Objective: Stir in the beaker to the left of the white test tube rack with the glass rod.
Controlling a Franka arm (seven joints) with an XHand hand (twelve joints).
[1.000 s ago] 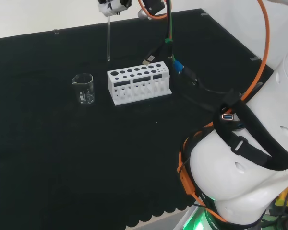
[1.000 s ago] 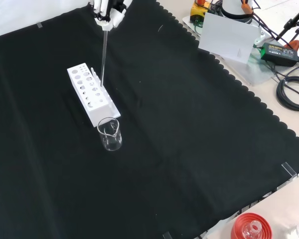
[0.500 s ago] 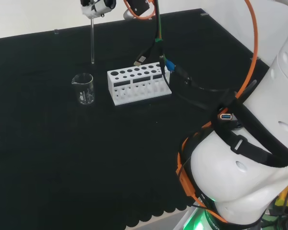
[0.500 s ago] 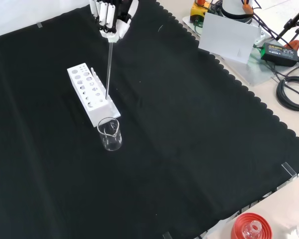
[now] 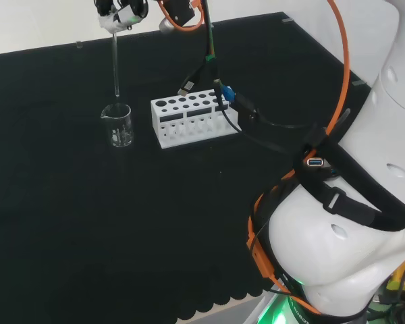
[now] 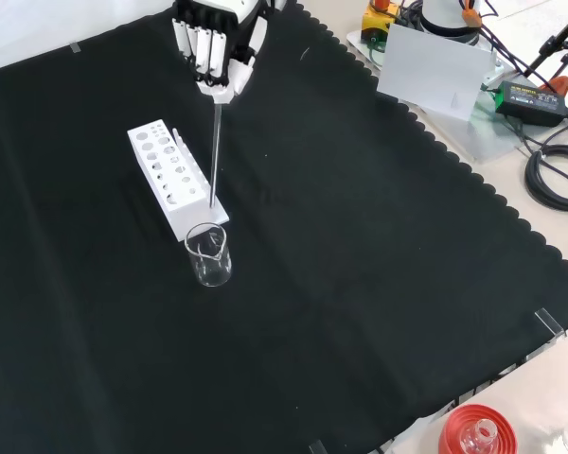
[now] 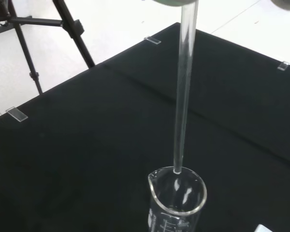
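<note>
Head view, left to right: small clear glass beaker [image 5: 119, 125] stands on the black cloth [image 5: 88, 223] just at 9 o'clock of the white test tube rack [image 5: 195, 120], a narrow gap between them. Black and white hand [image 5: 119, 11] sits at 12 o'clock of the beaker, fingers curled on the top end of the long clear glass rod [image 5: 115, 64], which hangs near upright. Rod tip is just above the beaker rim.

Front view: hand [image 6: 215, 47] grips the rod [image 6: 214, 151] at its upper end; the rod's lower end lies in front of the rack [image 6: 174, 175], short of the beaker [image 6: 209, 255].

Wrist view: rod [image 7: 182, 96] tip meets the line of the beaker [image 7: 177, 203] rim at the far edge (whether inside the mouth or just over it, I cannot tell).

Step in hand, as I judge: lining up over the beaker, before stirring. Next move calls for a straight descent into the mouth, clear of the glass wall, then small circles.
</note>
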